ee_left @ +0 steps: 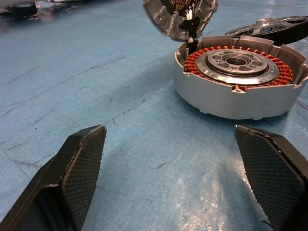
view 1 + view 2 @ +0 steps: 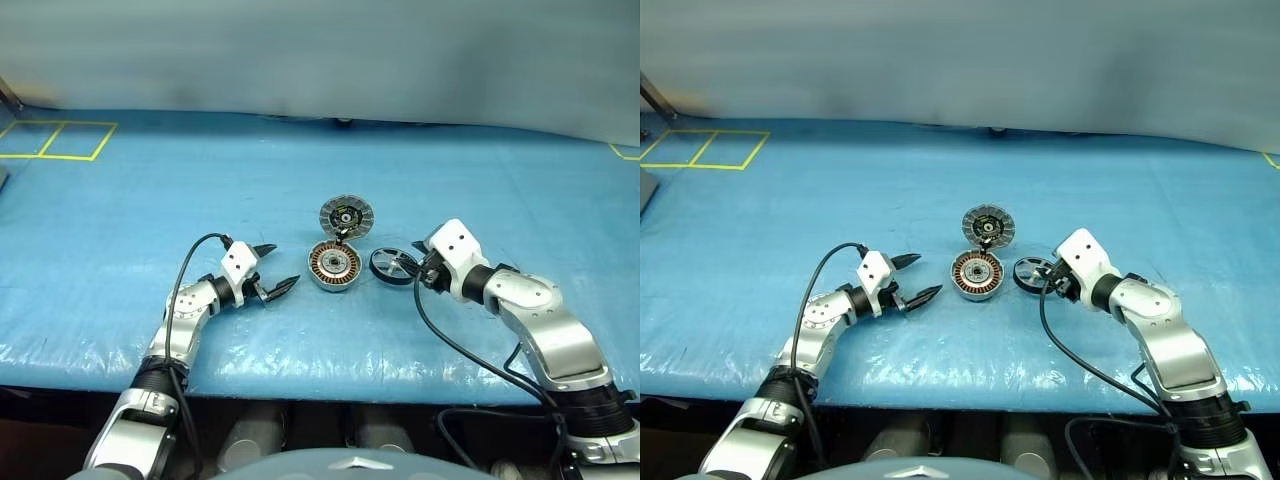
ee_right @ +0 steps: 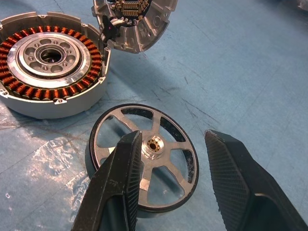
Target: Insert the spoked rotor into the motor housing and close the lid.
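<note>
The motor housing [image 2: 334,266] sits on the blue mat with its copper windings showing. Its lid [image 2: 346,215] stands hinged open behind it, finned inner face toward me. The spoked rotor [image 2: 394,265] lies on the mat just right of the housing. My right gripper [image 3: 174,139] is open over the rotor [image 3: 144,163], with one finger [image 3: 122,183] above the spokes near the hub and the other outside the rim. My left gripper [image 2: 280,266] is open wide to the left of the housing [image 1: 240,91], a short gap away, holding nothing.
The blue mat [image 2: 150,200] covers the table, and its front edge runs close below both arms. Yellow tape squares [image 2: 60,140] mark the far left corner. A black cable [image 2: 440,330] loops under my right wrist.
</note>
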